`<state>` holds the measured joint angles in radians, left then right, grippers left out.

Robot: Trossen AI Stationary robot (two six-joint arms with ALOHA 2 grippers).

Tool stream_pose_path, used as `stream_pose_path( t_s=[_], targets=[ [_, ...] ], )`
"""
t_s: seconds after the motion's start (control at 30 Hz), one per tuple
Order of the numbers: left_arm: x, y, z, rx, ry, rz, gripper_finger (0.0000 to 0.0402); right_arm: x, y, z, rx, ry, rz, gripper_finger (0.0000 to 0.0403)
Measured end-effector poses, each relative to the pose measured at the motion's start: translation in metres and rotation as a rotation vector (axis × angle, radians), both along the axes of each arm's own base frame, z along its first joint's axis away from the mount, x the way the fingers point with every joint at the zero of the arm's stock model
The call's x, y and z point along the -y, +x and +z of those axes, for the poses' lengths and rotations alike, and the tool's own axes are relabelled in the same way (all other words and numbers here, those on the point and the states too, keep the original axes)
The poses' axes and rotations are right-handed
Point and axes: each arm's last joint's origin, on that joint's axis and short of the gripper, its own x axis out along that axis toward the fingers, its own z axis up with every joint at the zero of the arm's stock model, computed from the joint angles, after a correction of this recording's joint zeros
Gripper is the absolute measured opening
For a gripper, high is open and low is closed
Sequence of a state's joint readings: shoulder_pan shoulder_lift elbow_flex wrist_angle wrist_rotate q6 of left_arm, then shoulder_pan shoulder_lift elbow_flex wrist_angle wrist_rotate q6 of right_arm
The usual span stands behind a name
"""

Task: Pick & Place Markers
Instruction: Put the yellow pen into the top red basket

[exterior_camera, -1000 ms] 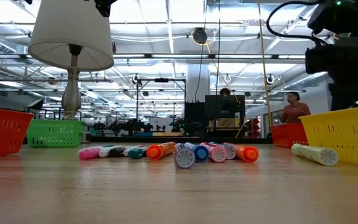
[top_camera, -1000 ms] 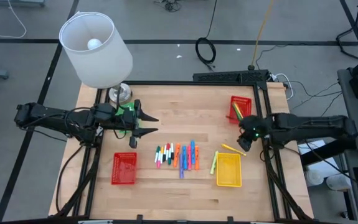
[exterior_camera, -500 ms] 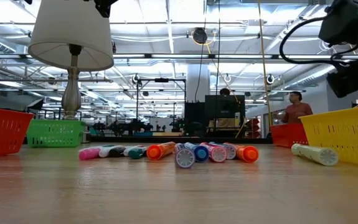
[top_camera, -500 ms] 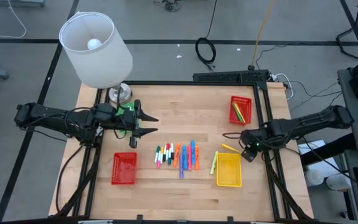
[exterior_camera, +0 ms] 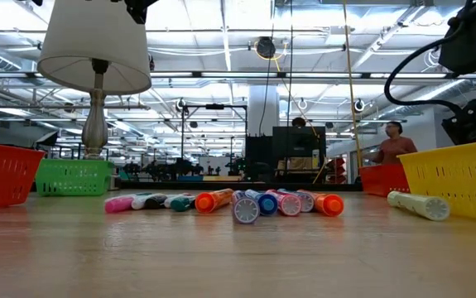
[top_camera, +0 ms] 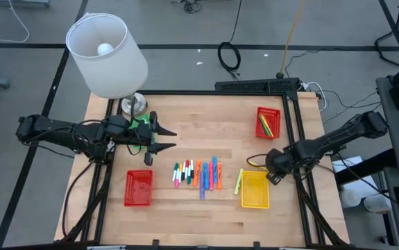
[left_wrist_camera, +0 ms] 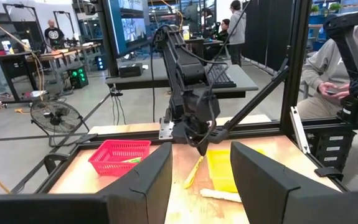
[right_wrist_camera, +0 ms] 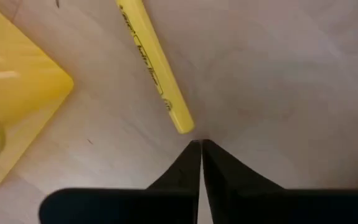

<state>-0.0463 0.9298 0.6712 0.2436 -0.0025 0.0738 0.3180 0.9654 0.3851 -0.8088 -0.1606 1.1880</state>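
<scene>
While the left arm waits: left gripper hangs over the table's left half beside the green basket, fingers apart, holding nothing.
Right arm, change: over the last second it swung down from by the red basket to the table just behind the yellow basket.
Right gripper, change: its fingers have snapped together on nothing; the yellow marker lies just past their tips, missed.
Meaning: I judge the pick failed; reopening and re-aiming is needed.
Markers: mixed row mid-table, unsorted.
Writing: black print along the yellow marker's barrel, unreadable.
</scene>
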Motion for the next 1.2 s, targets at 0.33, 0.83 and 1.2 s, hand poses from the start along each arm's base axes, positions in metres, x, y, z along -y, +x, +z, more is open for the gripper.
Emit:
stream_pose_path(
  t_s=[0.33,0.83,1.2],
  targets=[
    [0.0,0.0,0.0,0.0,0.0,0.0,0.017,-0.003,0.004,-0.004,-0.001,-0.016,-0.012,0.0002],
    [0.0,0.0,0.0,0.002,-0.004,0.0,0.017,0.007,0.018,-0.003,0.141,-0.081,-0.033,0.0001],
    [0.0,0.0,0.0,0.004,-0.004,0.0,0.017,0.026,0.041,0.0,0.362,-0.245,-0.034,0.0]
  ],
)
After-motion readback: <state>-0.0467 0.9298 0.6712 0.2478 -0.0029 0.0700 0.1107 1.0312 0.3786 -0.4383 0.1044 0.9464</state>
